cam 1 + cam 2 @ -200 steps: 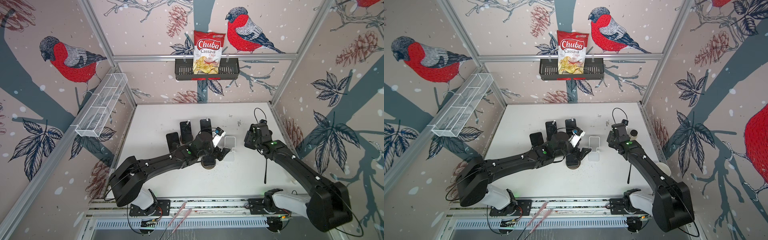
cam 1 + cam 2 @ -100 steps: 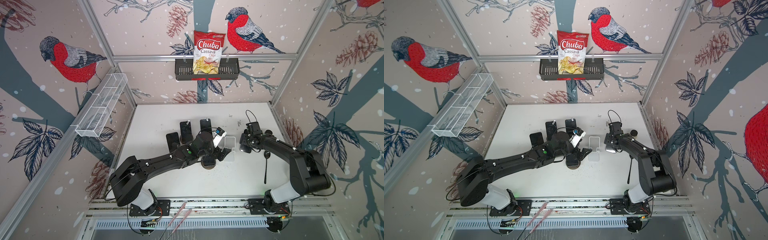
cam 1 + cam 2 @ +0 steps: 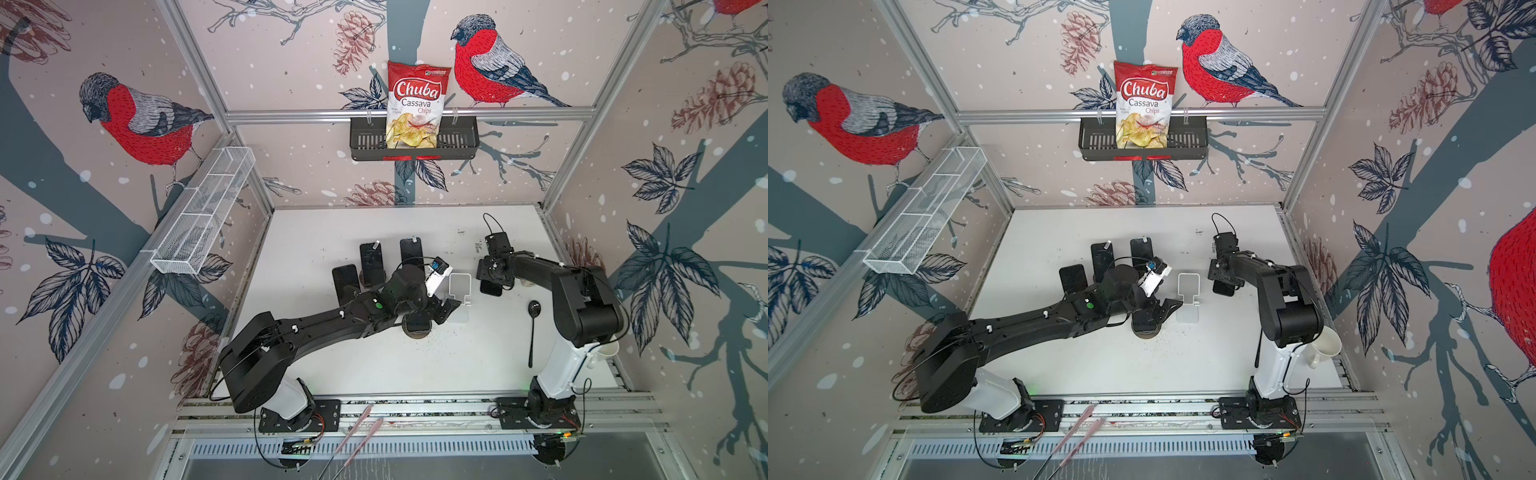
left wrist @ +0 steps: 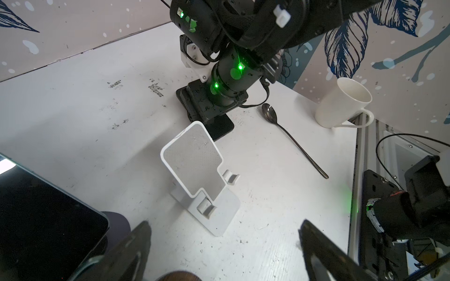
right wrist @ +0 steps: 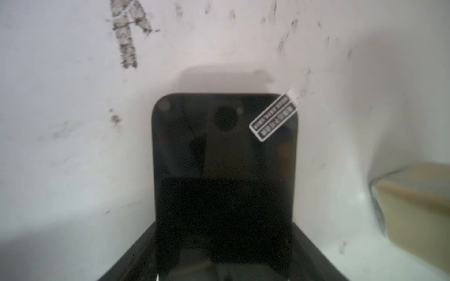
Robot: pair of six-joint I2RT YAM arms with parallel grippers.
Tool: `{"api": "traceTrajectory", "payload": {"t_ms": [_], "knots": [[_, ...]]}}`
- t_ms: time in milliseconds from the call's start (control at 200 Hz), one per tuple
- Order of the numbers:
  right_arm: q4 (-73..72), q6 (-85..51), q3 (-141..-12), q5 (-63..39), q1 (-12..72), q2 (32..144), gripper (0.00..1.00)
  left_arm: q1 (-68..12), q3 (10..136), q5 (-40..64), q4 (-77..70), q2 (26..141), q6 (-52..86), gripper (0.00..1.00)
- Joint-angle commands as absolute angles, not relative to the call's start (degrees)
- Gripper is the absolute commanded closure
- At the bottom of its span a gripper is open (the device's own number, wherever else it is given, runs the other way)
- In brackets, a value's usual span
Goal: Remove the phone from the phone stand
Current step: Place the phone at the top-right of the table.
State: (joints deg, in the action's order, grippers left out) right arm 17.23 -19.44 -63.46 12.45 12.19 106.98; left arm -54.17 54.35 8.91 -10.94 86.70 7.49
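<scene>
Scuffed white table (image 4: 73, 109), viewed from above. The angular white plastic phone stand (image 4: 192, 160), its back panel matte and finely dotted, stood empty, so the removal looked essentially done. The phone (image 4: 224, 127), a flat glossy black slab with rounded corners, lay on or just over the table beside the stand, with the right claw (image 4: 214, 104) closed on it. Only the release appeared left. The left claw (image 4: 222, 245) hung spread wide near the stand, holding nothing. A slim metal spoon (image 4: 292, 143) lay nearby.
</scene>
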Motion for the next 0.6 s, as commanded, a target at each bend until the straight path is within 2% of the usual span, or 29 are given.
{"api": "traceTrajectory", "payload": {"t_ms": [0,280,591], "knots": [[19.6,-16.1,-65.6,16.0,11.6,109.8,0.37,-54.3,54.2,8.8,-12.3,86.9,6.9,0.06],[20.8,-10.8,-69.9,19.2,10.6,116.0,0.35,-54.3,54.5,8.4,-12.0,86.9,6.4,0.06],[21.6,-8.4,-70.8,16.9,10.7,117.8,0.31,-54.3,55.0,8.4,-11.9,87.7,6.3,0.06]]}}
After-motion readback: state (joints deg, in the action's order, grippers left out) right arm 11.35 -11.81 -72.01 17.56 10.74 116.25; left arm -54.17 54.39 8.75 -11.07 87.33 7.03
